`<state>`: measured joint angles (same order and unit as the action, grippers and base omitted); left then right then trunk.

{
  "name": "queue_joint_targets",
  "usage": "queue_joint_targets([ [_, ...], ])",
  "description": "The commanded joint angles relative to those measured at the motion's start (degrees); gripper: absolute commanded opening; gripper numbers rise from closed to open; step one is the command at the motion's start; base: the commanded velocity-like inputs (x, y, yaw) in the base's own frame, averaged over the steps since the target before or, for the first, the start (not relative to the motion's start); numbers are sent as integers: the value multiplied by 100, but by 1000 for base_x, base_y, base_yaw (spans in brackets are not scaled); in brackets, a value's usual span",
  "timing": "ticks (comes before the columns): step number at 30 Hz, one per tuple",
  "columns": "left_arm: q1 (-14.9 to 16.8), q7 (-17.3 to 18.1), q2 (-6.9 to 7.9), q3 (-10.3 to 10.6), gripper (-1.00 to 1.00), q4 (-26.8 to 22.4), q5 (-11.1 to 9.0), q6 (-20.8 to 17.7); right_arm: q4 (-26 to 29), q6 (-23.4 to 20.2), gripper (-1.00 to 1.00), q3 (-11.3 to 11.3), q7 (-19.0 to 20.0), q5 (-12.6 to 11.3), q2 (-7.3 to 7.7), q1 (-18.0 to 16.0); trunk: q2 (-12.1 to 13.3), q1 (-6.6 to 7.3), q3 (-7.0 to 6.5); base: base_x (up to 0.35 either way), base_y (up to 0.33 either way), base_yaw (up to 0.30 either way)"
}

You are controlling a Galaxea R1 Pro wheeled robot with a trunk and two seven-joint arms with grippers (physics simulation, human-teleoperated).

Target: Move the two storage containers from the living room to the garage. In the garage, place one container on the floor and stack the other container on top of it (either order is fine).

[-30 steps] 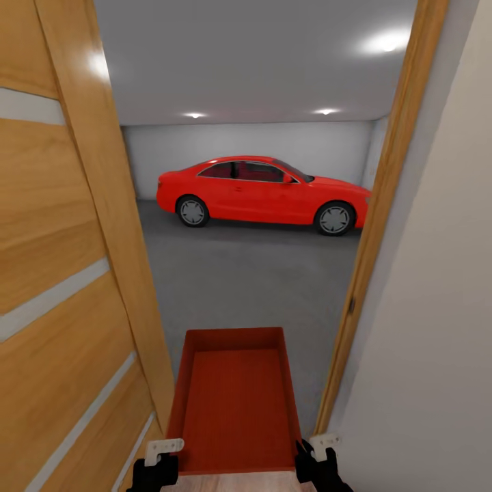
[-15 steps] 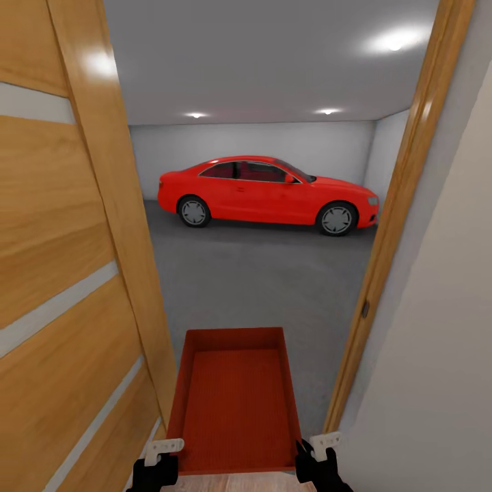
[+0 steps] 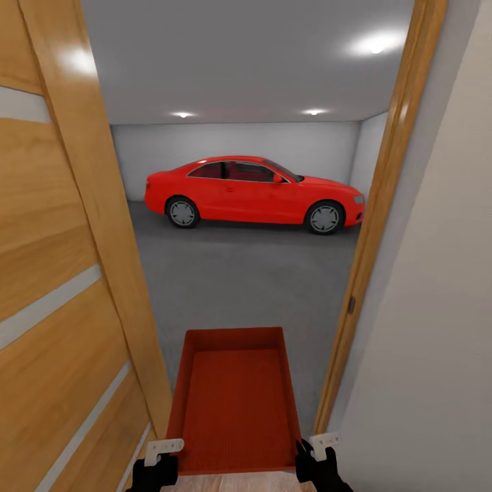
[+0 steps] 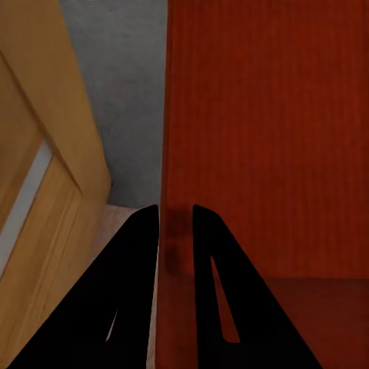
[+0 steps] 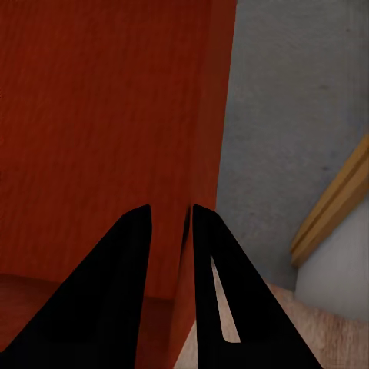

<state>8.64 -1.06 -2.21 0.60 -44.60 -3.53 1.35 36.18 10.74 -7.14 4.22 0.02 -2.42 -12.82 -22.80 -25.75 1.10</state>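
One orange-red storage container point(image 3: 234, 400) hangs level in front of me, held by both arms at its near end. My left gripper point(image 3: 160, 459) is shut on its left side wall, and in the left wrist view the black fingers point(image 4: 142, 254) pinch that thin wall of the container point(image 4: 261, 131). My right gripper point(image 3: 313, 455) is shut on the right wall, with its fingers point(image 5: 211, 261) clamped over the rim of the container point(image 5: 100, 123). Through the doorway lies the garage with its dark grey concrete floor point(image 3: 239, 280).
An open wooden plank door point(image 3: 61, 287) stands close on the left. The wooden door frame point(image 3: 372, 225) and a pale wall point(image 3: 430, 328) are close on the right. A red car point(image 3: 251, 193) is parked across the far side of the garage.
The whole view has swung a little, so the car and doorway sit further left in the picture than half a second ago. The container stays held the same way in both grippers.
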Motion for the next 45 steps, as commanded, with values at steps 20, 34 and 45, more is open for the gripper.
queue_joint_targets([
  [20, 6, -17, -174, 178, -100, -5, -25, 14, -15, 32, -100, -54, 35, -2, -4, -1, -12, -3, 11, 112, 44, -1],
  [34, 6, -17, -175, 178, -100, -5, -25, 15, -15, 33, -100, -59, 35, -2, -4, -1, -12, -3, 11, 0, 0, 0],
  [45, 6, -17, -175, 178, -100, -5, -25, 15, -15, 7, -100, -170, 35, -8, -4, -1, -12, -3, 11, 0, 0, -217],
])
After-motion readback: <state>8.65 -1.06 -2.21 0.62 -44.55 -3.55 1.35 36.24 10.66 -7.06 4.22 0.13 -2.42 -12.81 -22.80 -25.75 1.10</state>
